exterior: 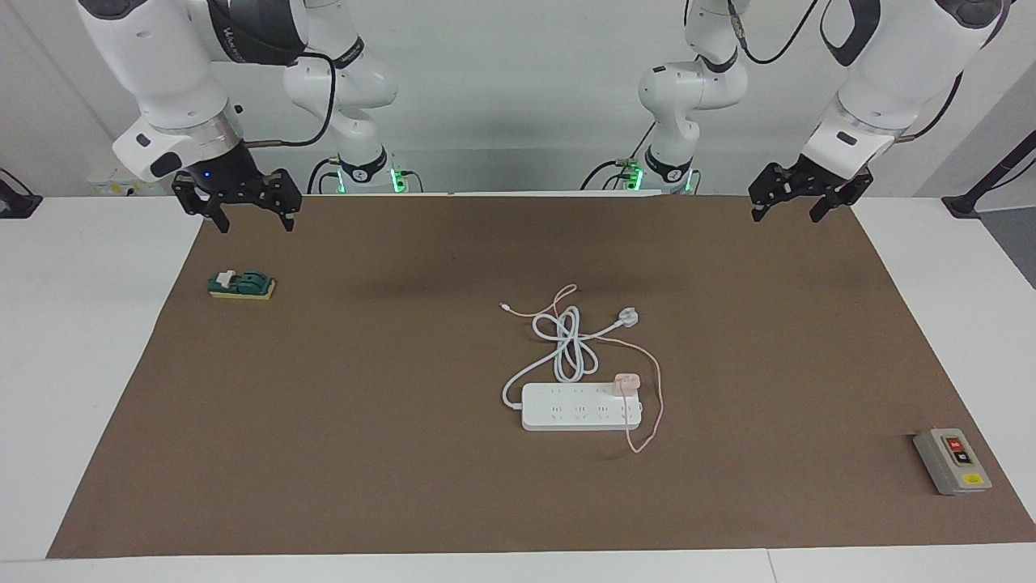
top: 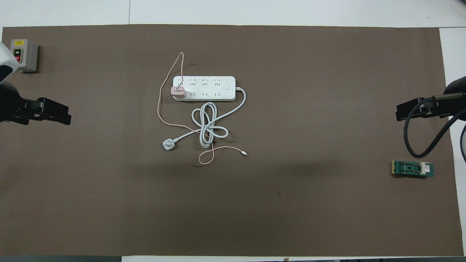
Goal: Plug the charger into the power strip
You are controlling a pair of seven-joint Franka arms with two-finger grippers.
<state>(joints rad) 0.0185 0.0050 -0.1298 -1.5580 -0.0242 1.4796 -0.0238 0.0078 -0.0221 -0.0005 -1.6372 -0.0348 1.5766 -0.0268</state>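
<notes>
The white power strip (exterior: 566,413) (top: 211,89) lies mid-table, its thick cord looped on the side nearer to the robots. The pale-pink charger (exterior: 627,384) (top: 178,91) stands upright on the strip's end toward the left arm's end, in the socket row nearer to the robots. Its thin pink cable curls around that end. Whether its prongs sit in a socket I cannot tell. My left gripper (exterior: 783,212) (top: 63,114) hangs open and empty over the mat at its own end. My right gripper (exterior: 256,220) (top: 400,113) waits open and empty above the mat at its own end.
A grey button box (exterior: 953,460) (top: 22,54) sits at the left arm's end, far from the robots. A green part (exterior: 241,285) (top: 412,169) lies under the right gripper's area. The strip's round white plug (exterior: 628,317) (top: 168,145) rests between the strip and the robots.
</notes>
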